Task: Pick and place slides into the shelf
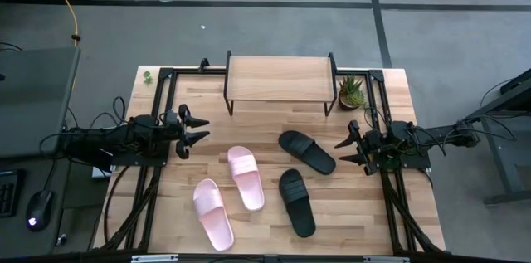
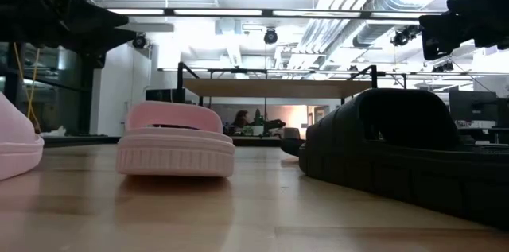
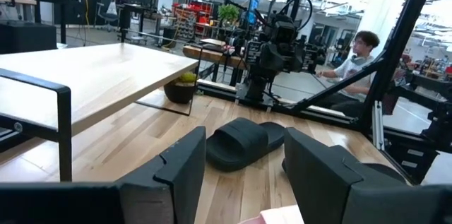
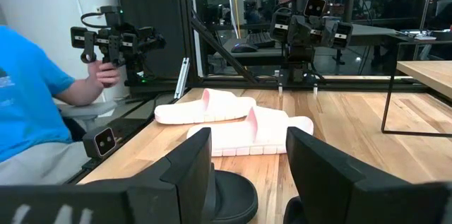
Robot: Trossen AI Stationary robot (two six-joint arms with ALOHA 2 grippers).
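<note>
Two light pink slides [image 1: 246, 177] [image 1: 213, 213] lie sole down on the wooden table, left of centre. Two black slides [image 1: 306, 152] [image 1: 297, 202] lie to their right. The shelf [image 1: 280, 79], a light wood board on thin black legs, stands at the table's far edge. My left gripper [image 1: 199, 131] hovers open at the table's left side, pointing level toward the slides; in its wrist view a black slide [image 3: 244, 141] lies ahead. My right gripper [image 1: 344, 150] hovers open at the right side, the pink slides [image 4: 236, 121] ahead of it.
A small potted plant [image 1: 351, 93] stands right of the shelf. Black frame rails [image 1: 158, 105] run along the table's left, right and far sides. Beyond the table, a person in blue [image 4: 28, 104] holds a handheld controller, and another person [image 3: 357, 58] sits farther off.
</note>
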